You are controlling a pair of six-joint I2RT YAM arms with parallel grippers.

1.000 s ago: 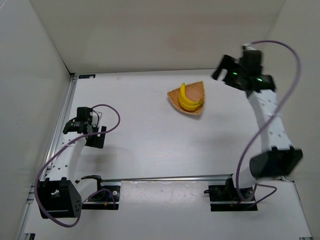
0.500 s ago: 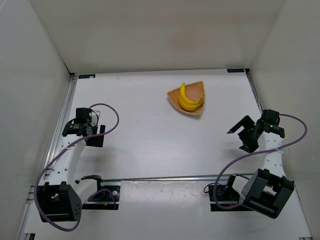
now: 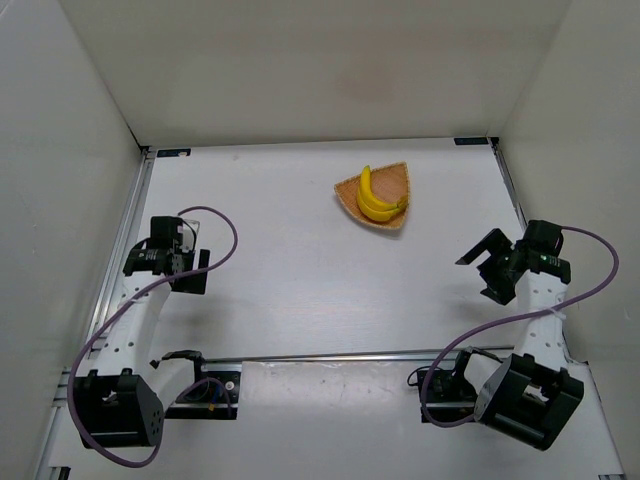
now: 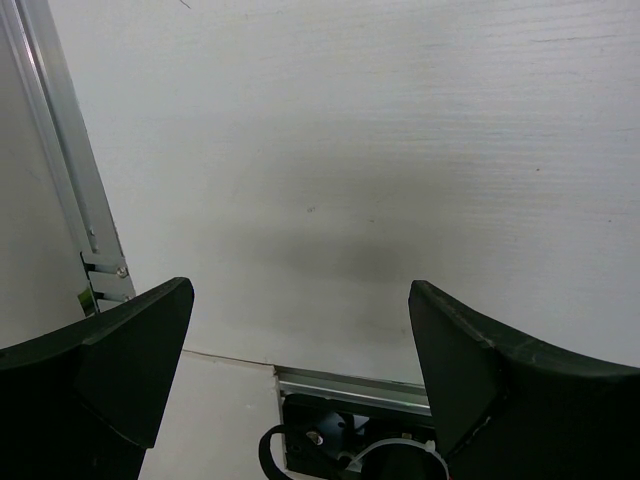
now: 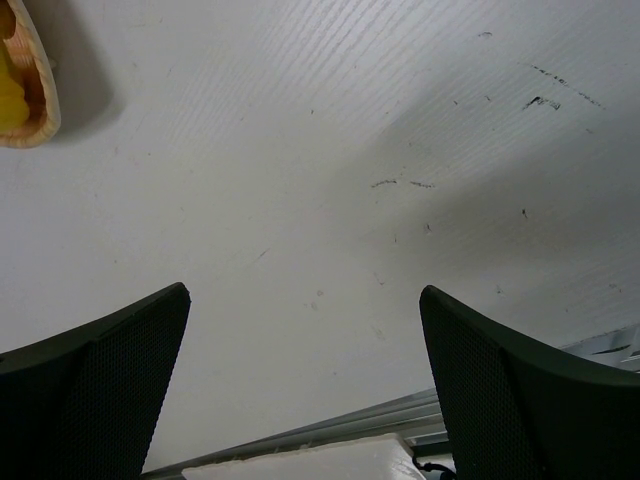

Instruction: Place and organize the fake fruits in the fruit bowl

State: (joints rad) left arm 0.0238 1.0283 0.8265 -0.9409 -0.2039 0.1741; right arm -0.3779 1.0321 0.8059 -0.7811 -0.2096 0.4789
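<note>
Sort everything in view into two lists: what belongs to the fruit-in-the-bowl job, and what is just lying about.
Belongs to the job:
- bananas, lying in the bowl
- bowl
- right gripper, open and empty
- left gripper, open and empty

Just lying about:
- purple cables
- metal rail

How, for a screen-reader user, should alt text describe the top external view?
A bunch of yellow bananas lies in a tan triangular bowl toward the far side of a white table. The left gripper and right gripper sit low near the table's left and right edges, jaws open and empty, well away from the bowl.
</note>
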